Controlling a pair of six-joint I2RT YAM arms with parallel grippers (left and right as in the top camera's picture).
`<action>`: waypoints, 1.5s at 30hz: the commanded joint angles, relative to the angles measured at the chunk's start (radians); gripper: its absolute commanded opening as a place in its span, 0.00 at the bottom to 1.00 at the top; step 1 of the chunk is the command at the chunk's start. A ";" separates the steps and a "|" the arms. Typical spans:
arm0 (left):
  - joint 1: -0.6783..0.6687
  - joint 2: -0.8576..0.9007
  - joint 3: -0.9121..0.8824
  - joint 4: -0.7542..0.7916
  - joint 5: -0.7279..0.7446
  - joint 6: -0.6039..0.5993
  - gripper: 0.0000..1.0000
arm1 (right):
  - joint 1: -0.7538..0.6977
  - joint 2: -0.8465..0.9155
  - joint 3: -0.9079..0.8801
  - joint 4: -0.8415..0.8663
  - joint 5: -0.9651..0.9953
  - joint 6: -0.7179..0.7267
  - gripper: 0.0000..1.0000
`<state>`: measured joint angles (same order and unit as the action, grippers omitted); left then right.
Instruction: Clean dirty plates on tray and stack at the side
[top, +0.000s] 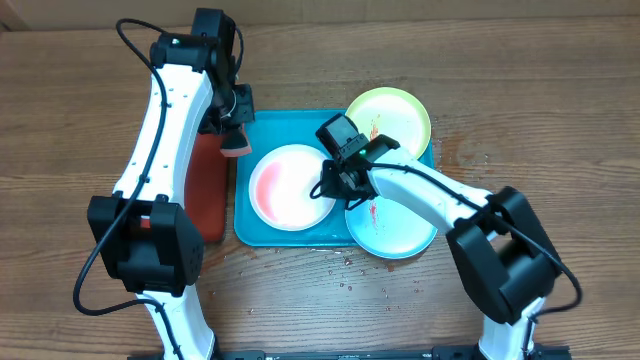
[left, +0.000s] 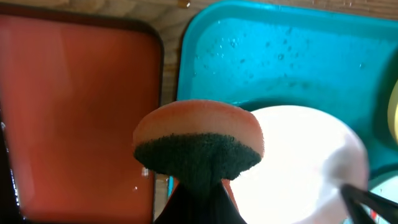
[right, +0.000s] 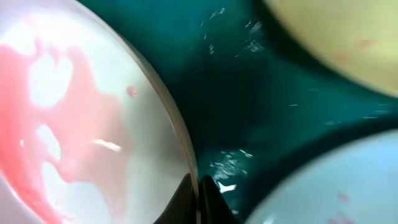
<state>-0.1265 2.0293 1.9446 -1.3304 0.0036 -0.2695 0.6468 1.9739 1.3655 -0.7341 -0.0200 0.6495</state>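
Three plates lie on the turquoise tray (top: 268, 128). The white plate (top: 288, 188), smeared pink inside, sits at the tray's left. My right gripper (top: 332, 184) is shut on its right rim; in the right wrist view the two fingers (right: 198, 190) pinch that rim of the white plate (right: 81, 124). The yellow-green plate (top: 392, 113) is at the back right and the pale mint-blue plate (top: 398, 228), with small red smears, at the front right. My left gripper (top: 236, 128) hovers over the tray's left edge, shut on a sponge (left: 199, 140) with an orange top and a dark scrub face.
A smaller red tray with a black rim (top: 207, 190) lies just left of the turquoise tray, partly under the left arm. Bare wooden table (top: 560, 100) surrounds both trays. Small droplets or crumbs (top: 345, 265) dot the table in front of the tray.
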 joint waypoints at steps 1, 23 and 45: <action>0.004 -0.002 0.017 -0.004 0.019 0.023 0.04 | 0.047 -0.124 0.067 -0.050 0.225 -0.031 0.04; 0.003 -0.002 0.014 -0.002 0.020 0.018 0.04 | 0.447 -0.169 0.151 -0.259 1.436 -0.028 0.04; 0.003 -0.002 0.014 -0.005 0.020 0.018 0.04 | 0.475 -0.169 0.150 -0.259 1.497 -0.021 0.04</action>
<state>-0.1265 2.0293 1.9446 -1.3354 0.0151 -0.2596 1.1263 1.8305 1.4868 -0.9958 1.5173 0.6033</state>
